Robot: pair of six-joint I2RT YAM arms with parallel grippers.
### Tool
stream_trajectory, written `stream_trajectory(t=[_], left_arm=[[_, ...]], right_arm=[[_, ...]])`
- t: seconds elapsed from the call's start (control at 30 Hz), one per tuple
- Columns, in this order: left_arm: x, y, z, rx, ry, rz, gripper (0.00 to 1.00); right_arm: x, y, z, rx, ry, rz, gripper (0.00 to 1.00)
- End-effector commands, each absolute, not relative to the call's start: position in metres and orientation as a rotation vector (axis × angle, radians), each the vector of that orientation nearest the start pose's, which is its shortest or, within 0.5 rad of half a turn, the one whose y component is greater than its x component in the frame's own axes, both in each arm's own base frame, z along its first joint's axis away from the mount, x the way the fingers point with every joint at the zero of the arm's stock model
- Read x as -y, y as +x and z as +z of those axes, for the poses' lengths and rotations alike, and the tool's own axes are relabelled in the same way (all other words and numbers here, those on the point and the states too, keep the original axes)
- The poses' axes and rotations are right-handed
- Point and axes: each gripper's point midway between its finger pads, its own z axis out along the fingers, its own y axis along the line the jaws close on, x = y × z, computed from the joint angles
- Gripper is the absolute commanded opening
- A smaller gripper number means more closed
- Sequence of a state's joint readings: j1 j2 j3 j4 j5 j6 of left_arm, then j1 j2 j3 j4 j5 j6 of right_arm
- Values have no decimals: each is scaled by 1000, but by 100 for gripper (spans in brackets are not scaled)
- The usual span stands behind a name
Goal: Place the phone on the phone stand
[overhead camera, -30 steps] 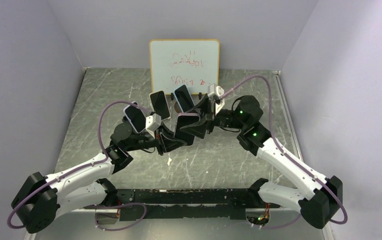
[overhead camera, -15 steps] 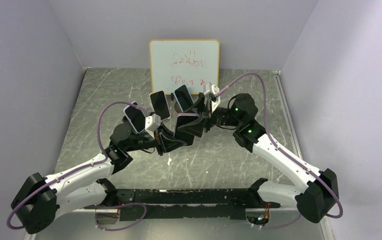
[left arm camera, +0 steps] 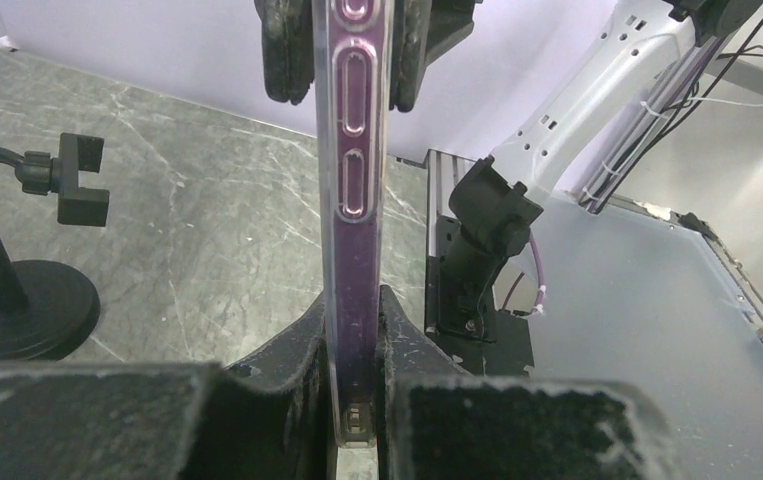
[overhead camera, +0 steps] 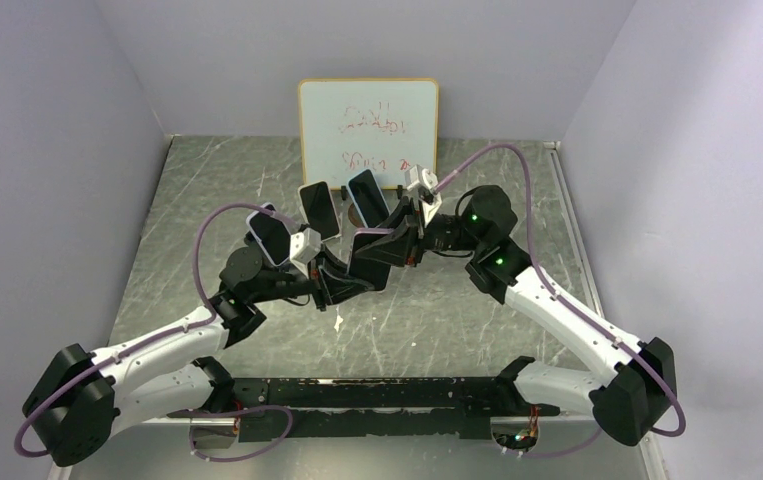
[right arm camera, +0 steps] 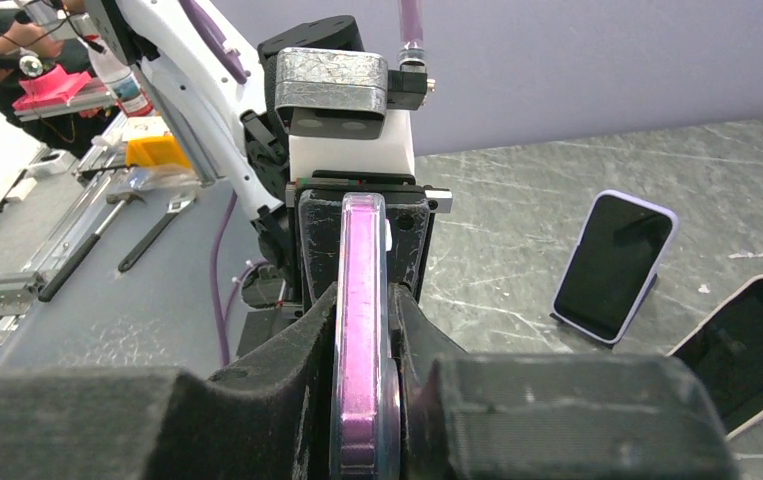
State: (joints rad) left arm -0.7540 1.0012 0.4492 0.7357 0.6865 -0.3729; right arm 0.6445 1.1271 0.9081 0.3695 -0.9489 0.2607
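Note:
A purple phone (left arm camera: 355, 200) in a clear case hangs edge-on above the table centre, gripped at both ends. My left gripper (left arm camera: 355, 310) is shut on its lower end, and in the top view that left gripper (overhead camera: 342, 275) reaches the phone (overhead camera: 369, 255) from the left. My right gripper (right arm camera: 365, 300) is shut on the other end of the phone (right arm camera: 362, 330), its pads pressed on both faces; in the top view the right gripper (overhead camera: 399, 243) comes in from the right. An empty black phone stand (left arm camera: 19, 300) with a round base and a clamp stands to the left in the left wrist view.
Three other phones (overhead camera: 272, 237) (overhead camera: 319, 210) (overhead camera: 367, 195) lean upright behind the grippers, and two of them (right arm camera: 614, 265) (right arm camera: 747, 350) show in the right wrist view. A whiteboard (overhead camera: 368, 135) stands against the back wall. Side walls enclose the table.
My right gripper has moved slightly left onto the phone's end and closed on it. The left gripper has kept its hold without moving.

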Motion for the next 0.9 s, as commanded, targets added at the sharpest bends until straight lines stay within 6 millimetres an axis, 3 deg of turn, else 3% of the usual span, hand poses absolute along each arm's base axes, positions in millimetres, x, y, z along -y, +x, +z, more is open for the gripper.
stream_trajectory(t=[0.0, 0.43, 0.87], left_arm=[[308, 151, 276, -1219, 881, -1366, 5], [309, 150, 275, -1220, 886, -1378, 5], [308, 150, 275, -1220, 885, -1372, 5]], right_arm=[[-315, 176, 372, -1122, -1092, 1327, 19], [-320, 180, 376, -1095, -1089, 1341, 37], [-325, 181, 366, -1115, -1103, 1364, 38]])
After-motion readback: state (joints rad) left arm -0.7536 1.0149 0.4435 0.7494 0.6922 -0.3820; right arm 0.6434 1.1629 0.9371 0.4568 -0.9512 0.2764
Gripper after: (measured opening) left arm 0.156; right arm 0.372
